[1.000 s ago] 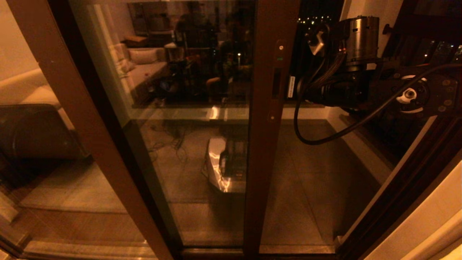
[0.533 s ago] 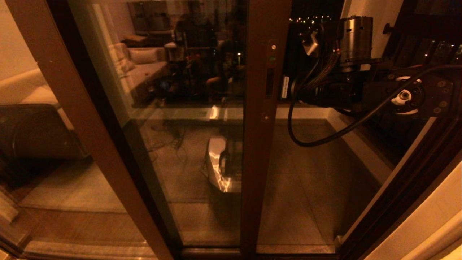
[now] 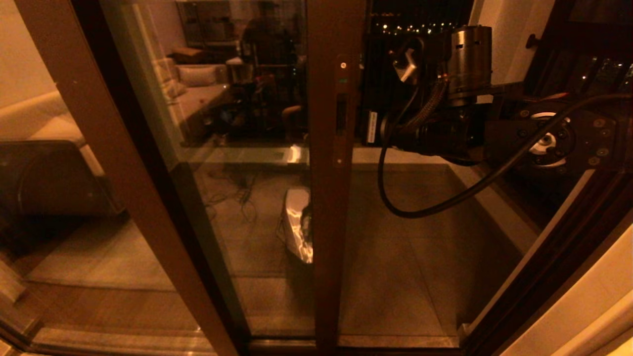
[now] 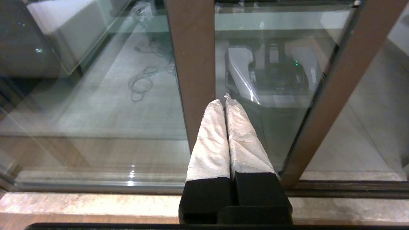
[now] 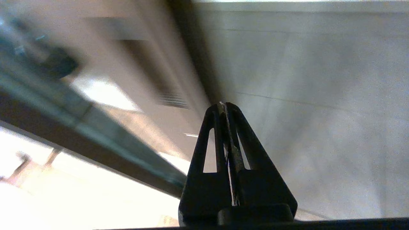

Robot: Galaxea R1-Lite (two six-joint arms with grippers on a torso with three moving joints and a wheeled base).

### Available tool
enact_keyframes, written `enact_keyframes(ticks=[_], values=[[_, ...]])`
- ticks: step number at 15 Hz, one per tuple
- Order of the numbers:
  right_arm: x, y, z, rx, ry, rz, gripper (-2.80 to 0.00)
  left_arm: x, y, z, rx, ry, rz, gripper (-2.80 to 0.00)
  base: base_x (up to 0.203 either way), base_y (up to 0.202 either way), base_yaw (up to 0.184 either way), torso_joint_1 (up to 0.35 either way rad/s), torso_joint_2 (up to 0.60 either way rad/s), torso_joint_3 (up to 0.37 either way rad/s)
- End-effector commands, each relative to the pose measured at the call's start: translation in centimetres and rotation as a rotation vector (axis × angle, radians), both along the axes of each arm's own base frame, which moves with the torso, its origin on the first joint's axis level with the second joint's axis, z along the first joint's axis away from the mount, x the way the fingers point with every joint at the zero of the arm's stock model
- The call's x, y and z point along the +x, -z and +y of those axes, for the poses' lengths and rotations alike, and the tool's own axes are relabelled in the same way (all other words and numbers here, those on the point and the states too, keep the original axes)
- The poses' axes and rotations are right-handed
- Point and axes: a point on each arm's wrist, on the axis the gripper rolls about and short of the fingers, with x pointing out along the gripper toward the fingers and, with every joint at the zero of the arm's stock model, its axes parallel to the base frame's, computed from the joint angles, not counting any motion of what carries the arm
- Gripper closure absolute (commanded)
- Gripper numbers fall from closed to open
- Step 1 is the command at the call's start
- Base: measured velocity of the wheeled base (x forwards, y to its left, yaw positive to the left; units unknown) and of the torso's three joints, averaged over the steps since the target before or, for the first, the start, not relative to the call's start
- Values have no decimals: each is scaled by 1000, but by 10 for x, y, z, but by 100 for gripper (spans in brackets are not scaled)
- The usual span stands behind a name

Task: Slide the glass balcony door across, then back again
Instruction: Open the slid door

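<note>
The glass balcony door (image 3: 332,207) stands mid-view, partly slid to the left, its dark stile carrying the narrow handle slot (image 3: 341,113) and small screws. My right arm (image 3: 445,133) reaches in from the right at handle height, just right of the stile's edge. In the right wrist view the right gripper (image 5: 224,104) is shut with nothing in it, its tips at the blurred dark edge of the stile. The left gripper (image 4: 224,100) is shut and empty, low by the floor track, in front of the fixed panel's lighter stile (image 4: 191,64). The door's stile (image 4: 335,89) rises beside it.
The doorway right of the stile opens onto the tiled balcony floor (image 3: 420,257). The dark outer door frame (image 3: 544,257) slants down the right side. The fixed glass panel's stile (image 3: 123,173) leans at the left, with a sofa (image 3: 49,173) behind it. The floor track (image 4: 351,188) runs below.
The door's stile has slid steadily to the left, widening the opening. My right arm has moved left along with it at handle height.
</note>
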Motion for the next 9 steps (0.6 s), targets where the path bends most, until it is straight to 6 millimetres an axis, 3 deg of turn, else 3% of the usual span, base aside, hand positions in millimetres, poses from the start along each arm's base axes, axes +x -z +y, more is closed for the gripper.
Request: enact_keyframes(ticks=[1, 5, 9], values=[[-14, -9, -18, 3, 41, -9, 0, 0, 0, 0, 0, -1, 0, 0, 0, 0, 0, 0, 0, 0], [-64, -32, -67, 21, 94, -51, 0, 0, 0, 0, 0, 0, 0, 0, 0, 0, 0, 0, 0, 0], [-142, -47, -116, -1, 159, -104, 0, 0, 0, 0, 0, -1, 0, 0, 0, 0, 0, 0, 0, 0]])
